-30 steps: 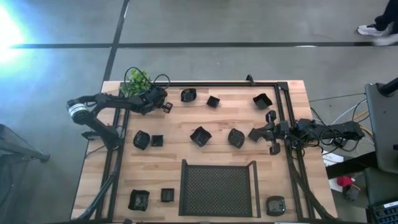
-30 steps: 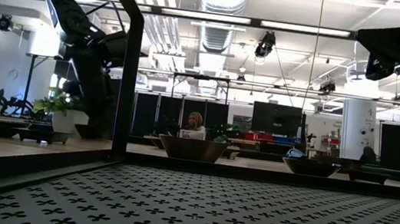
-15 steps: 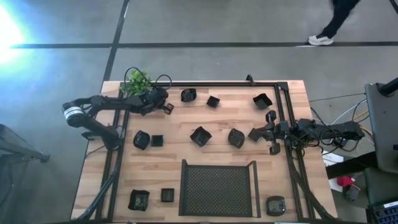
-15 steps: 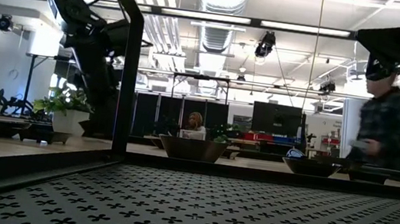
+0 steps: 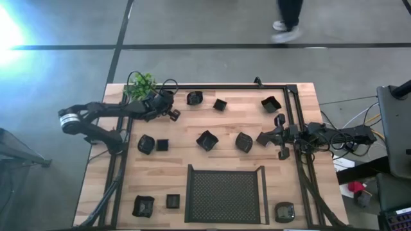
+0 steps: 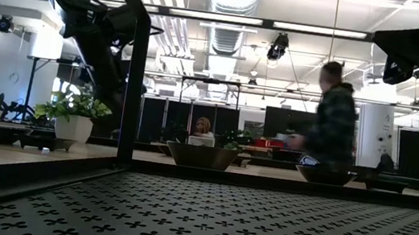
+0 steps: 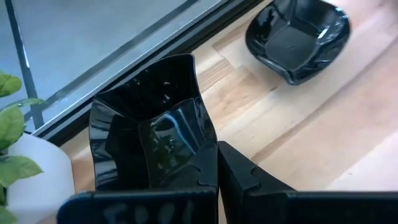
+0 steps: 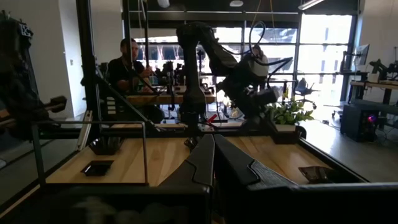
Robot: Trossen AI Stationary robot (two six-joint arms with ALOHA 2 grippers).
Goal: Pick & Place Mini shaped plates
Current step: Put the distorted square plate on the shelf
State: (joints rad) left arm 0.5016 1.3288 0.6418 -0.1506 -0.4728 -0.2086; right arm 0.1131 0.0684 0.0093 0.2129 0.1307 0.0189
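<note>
Spanning most of the high view, the wooden table (image 5: pixel 192 157) carries a large black mesh tray (image 5: pixel 224 194) at its near middle edge, with small glossy black plates scattered around it. The left arm (image 5: pixel 106 110) reaches across the far left corner, just beside a green potted plant (image 5: pixel 140 83). The left gripper (image 5: pixel 168 108) is pinching a small plate (image 7: pixel 149 134) by its rim; the left wrist view shows the fingers (image 7: pixel 205 177) pressed against the dish's wall, the dish tilted and held above the wood. A rounded-square plate (image 5: pixel 194 98) lies on the table just beyond the gripper, also seen in the wrist view (image 7: pixel 297 36). The right arm (image 5: pixel 334 135) waits at the right edge of the table, its gripper (image 5: pixel 273 136) near two plates at the middle (image 5: pixel 243 142) and (image 5: pixel 207 140); in the right wrist view its fingers (image 8: pixel 208 162) lie pressed together, holding nothing. More plates sit at the far edge (image 5: pixel 219 104) and (image 5: pixel 270 103), at the left (image 5: pixel 146 144) and (image 5: pixel 162 145), and at the near corners (image 5: pixel 143 206), (image 5: pixel 173 201) and (image 5: pixel 284 211). A person (image 6: pixel 328 125) shows in the room behind the table.
</note>
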